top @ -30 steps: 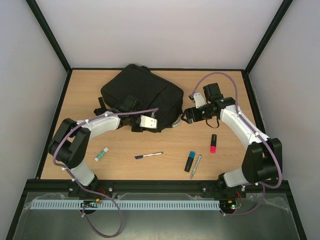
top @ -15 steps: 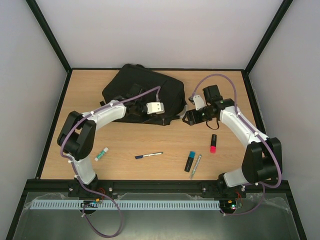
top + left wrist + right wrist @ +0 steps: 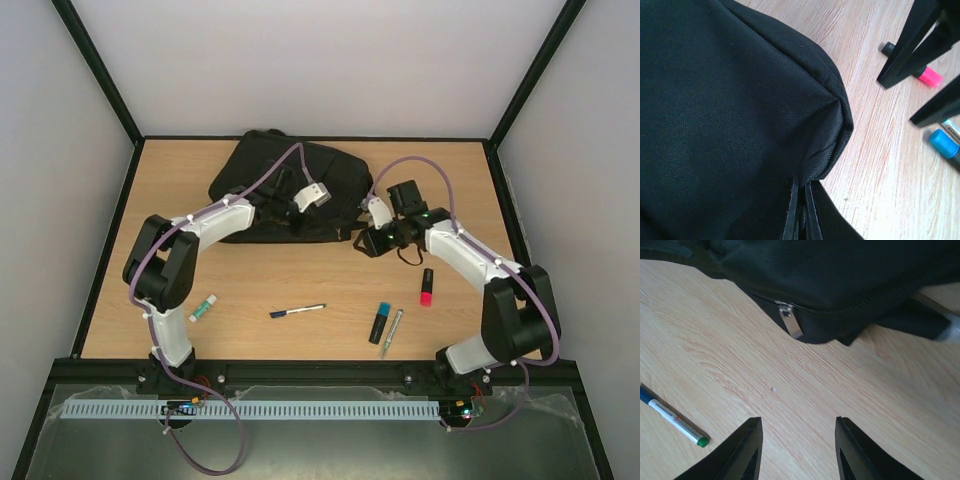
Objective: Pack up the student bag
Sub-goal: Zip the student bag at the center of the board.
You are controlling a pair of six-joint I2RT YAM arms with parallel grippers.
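**Top view.** The student bag [image 3: 335, 175] lies flat in the upper middle of the frame, on the wooden table [image 3: 250, 270]. My left pincer [image 3: 300, 198] is on its near face. My right pincer [image 3: 365, 244] hangs just off its lower right corner. None of the stationery is packed yet: a pink marker [image 3: 426, 288], a blue highlighter [image 3: 380, 322] and a silver pen [image 3: 392, 332] lie at lower right, a pen [image 3: 297, 311] at centre and a small tube [image 3: 203, 308] at lower left.

**Left wrist.** Black fabric fills the left and centre of the frame, gathered into a peak, with seams running down to the bottom edge where my fingers are. The fingers themselves show at bottom centre. The jaws are together, and I judge that they pinch a fold of the bag. Two black bars at upper right are probably my right pincer.

**Right wrist.** My jaws stand apart with nothing between them, low over bare wood. The metal zip pull [image 3: 791, 321] hangs ahead at upper centre, under the bag's edge.

**Risks.**
- A pinch on thin cloth may slip, and the bag would sag over the pull.
- Closing short of the pull would catch fabric rather than metal.
- With the two arms this near each other, a careless reach could knock one into the other.
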